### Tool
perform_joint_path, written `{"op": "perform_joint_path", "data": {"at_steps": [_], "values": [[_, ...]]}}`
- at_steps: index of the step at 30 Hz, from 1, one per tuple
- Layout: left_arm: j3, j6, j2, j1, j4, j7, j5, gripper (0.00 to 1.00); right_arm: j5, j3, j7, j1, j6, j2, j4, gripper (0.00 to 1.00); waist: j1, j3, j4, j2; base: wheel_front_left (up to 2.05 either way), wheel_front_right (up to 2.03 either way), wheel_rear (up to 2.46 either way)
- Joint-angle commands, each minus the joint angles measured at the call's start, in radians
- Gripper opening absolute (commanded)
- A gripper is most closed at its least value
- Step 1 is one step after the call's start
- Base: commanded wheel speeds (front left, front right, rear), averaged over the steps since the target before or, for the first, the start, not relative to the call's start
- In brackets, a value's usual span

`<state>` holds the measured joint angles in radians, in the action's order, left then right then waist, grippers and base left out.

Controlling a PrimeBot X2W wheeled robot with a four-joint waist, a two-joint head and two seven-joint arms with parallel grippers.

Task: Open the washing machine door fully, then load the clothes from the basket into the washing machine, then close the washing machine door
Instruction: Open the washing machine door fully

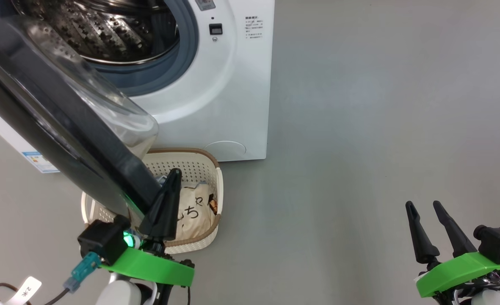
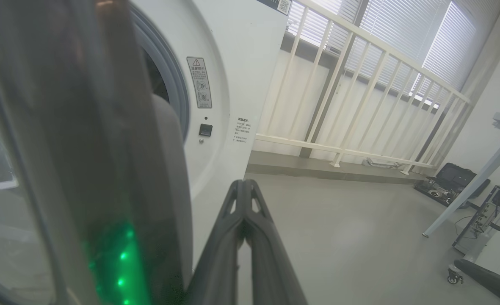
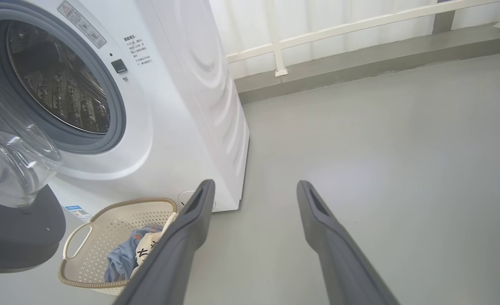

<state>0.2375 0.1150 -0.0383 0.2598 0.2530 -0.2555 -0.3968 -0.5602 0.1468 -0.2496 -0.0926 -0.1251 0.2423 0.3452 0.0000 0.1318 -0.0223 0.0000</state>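
Washing machine door [image 1: 55,123] is swung out from the washing machine [image 1: 233,84], over the basket [image 1: 190,168] at its foot. Left wrist cam shows the left gripper [image 2: 244,184] pinched together beside the door's rim. The right gripper [image 1: 423,204] is spread apart off to the machine's right, its cam catching the clothes [image 3: 125,256] in the basket.

White boxy front-loader washing machine [image 1: 233,106] upper left of head frame. Its black-rimmed round glass door [image 1: 42,110] hangs open across the left, covering part of cream perforated plastic basket [image 1: 190,165] lower centre-left, before machine. Small soft garments [image 1: 190,212] inside basket.
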Motion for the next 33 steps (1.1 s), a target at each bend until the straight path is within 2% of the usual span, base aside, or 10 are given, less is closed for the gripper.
{"op": "perform_joint_path", "data": {"at_steps": [1, 16, 33], "values": [[-0.044, -0.002, -0.012, 0.009, -0.014, -0.006, -0.009, 0.00, 0.015, 0.013, -0.012, -0.022, -0.006, 0.019, -0.025, 1.00, 0.0000, 0.002, 0.003, 0.0000, 0.00, 0.00, 0.00], [-0.078, 0.004, -0.012, -0.027, -0.011, -0.006, -0.003, 0.00, 0.020, 0.038, -0.012, -0.050, -0.006, 0.039, -0.037, 1.00, 0.0000, 0.004, 0.050, 0.0000, 0.00, 0.00, 0.00], [-0.086, 0.000, -0.012, -0.065, -0.027, -0.006, 0.011, 0.00, 0.019, 0.034, -0.012, -0.055, -0.006, 0.060, -0.044, 1.00, 0.0000, -0.004, 0.146, 0.0000, 0.00, 0.00, 0.00]]}}
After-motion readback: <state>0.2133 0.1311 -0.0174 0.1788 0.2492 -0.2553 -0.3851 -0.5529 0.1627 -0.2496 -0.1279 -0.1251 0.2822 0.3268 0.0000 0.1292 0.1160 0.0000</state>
